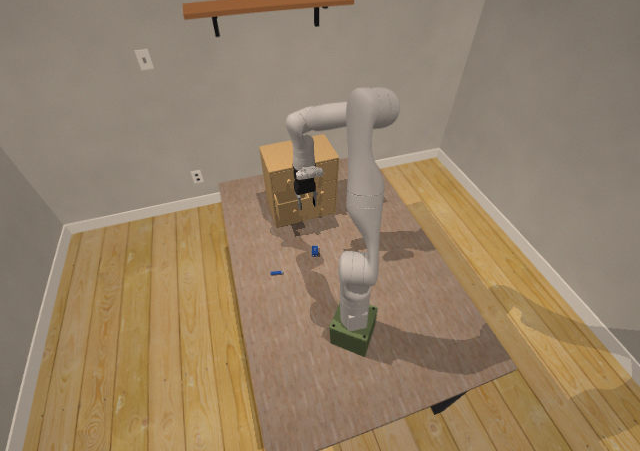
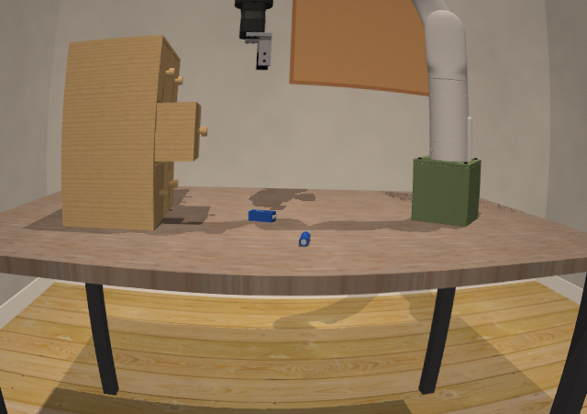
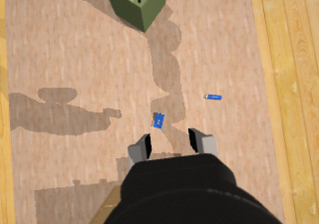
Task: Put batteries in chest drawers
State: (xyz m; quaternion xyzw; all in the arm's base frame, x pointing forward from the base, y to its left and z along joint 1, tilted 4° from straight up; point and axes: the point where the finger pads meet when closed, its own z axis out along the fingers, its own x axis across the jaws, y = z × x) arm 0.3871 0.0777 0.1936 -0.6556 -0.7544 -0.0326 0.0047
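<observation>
Pale tan wood grain runs across the small chest, with lighter tan knobs on its drawer fronts. The bench shows a pinkish-brown streaked wood pattern, crossed by darker brown shadow patches, on black legs. Both batteries are bright blue: the nine-volt battery is a deep blue block with a pale end, the AAA battery blue with a light cap. The arm is off-white, standing on an olive-green base. The gripper has a black body and grey jaws. The floor is yellow planks with knots; the shelf is orange-brown.
</observation>
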